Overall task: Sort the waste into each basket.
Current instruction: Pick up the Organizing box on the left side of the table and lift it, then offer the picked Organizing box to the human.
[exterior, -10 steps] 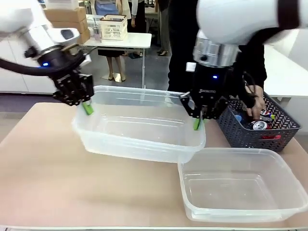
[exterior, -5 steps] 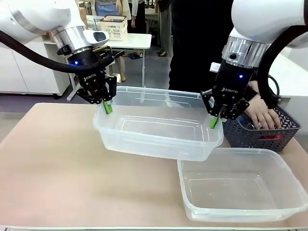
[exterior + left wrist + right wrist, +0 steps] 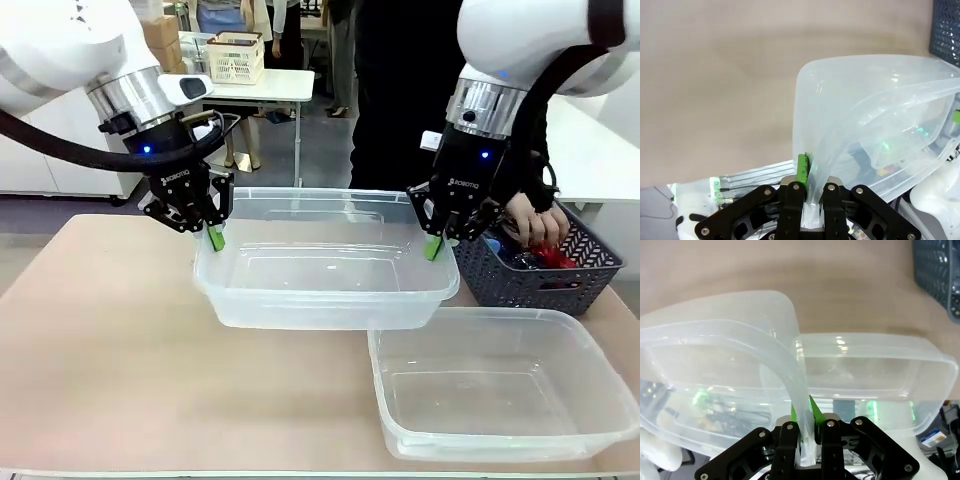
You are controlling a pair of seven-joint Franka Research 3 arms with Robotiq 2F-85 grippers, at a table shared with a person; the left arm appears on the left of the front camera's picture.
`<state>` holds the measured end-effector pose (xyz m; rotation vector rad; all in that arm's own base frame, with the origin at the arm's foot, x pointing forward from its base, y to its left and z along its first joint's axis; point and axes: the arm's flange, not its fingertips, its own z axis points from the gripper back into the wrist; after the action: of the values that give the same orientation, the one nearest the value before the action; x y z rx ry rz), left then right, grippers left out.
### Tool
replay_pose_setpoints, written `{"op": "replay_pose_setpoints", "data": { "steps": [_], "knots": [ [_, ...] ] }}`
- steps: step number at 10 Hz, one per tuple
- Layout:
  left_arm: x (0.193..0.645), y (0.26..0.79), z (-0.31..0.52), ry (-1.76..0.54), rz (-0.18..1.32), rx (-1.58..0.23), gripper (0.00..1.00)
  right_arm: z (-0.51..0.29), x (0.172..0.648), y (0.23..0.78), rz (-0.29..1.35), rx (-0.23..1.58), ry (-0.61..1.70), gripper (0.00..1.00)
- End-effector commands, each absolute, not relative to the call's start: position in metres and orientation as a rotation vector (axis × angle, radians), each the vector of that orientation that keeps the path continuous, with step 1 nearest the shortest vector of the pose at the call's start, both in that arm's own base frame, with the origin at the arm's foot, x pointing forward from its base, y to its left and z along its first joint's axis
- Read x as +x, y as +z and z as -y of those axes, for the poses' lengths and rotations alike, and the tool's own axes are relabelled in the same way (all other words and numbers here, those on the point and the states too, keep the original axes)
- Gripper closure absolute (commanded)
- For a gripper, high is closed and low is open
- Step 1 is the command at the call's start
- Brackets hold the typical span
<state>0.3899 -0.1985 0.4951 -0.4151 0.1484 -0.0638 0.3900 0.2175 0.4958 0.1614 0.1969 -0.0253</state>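
Note:
Both arms hold one clear plastic basket (image 3: 320, 295) level between them, just above the table. My left gripper (image 3: 215, 238) is shut on its left rim, also seen from the left wrist as the gripper (image 3: 812, 176) pinching the basket's wall (image 3: 865, 100). My right gripper (image 3: 433, 247) is shut on the right rim; in the right wrist view the gripper (image 3: 802, 426) clamps that rim (image 3: 715, 340). A second clear basket (image 3: 470, 318) rests on the table at the front right (image 3: 865, 365). Waste cans (image 3: 548, 258) lie in a dark grey lattice basket (image 3: 520, 288).
A person stands at the far side with a hand (image 3: 535, 225) inside the grey lattice basket (image 3: 940, 275), close to my right gripper. The held basket's right corner overlaps the resting one's far left corner. Bare tabletop (image 3: 110, 340) spreads to the left and front.
Both arms have carried the clear basket to the right and levelled it from a tilt. The person's hand has shifted inside the grey lattice basket.

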Motion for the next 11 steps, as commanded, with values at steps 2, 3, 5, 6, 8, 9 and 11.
{"op": "replay_pose_setpoints", "data": {
  "steps": [2,3,5,6,8,9,11],
  "knots": [
    [0.3948,0.4970,0.1971,-0.083,-0.151,-0.425,0.95,-0.2167,0.3882,0.4957,-0.199,0.164,-0.042,0.95],
    [0.3948,0.4970,0.1971,-0.083,-0.151,-0.425,0.95,-0.2167,0.3882,0.4957,-0.199,0.164,-0.042,0.95],
    [0.3948,0.4970,0.1971,-0.083,-0.151,-0.425,0.95,-0.2167,0.3882,0.4957,-0.199,0.164,-0.042,0.95],
    [0.3948,0.4970,0.1971,-0.083,-0.151,-0.425,0.95,-0.2167,0.3882,0.4957,-0.199,0.164,-0.042,0.95],
    [0.3948,0.4970,0.1971,-0.083,-0.151,-0.425,0.95,-0.2167,0.3882,0.4957,-0.199,0.164,-0.042,0.95],
    [0.3948,0.4970,0.1971,-0.083,-0.151,-0.425,0.95,-0.2167,0.3882,0.4957,-0.199,0.164,-0.042,0.95],
    [0.3948,0.4970,0.1971,-0.083,-0.151,-0.425,0.95,-0.2167,0.3882,0.4957,-0.199,0.164,-0.042,0.95]
  ]
}}
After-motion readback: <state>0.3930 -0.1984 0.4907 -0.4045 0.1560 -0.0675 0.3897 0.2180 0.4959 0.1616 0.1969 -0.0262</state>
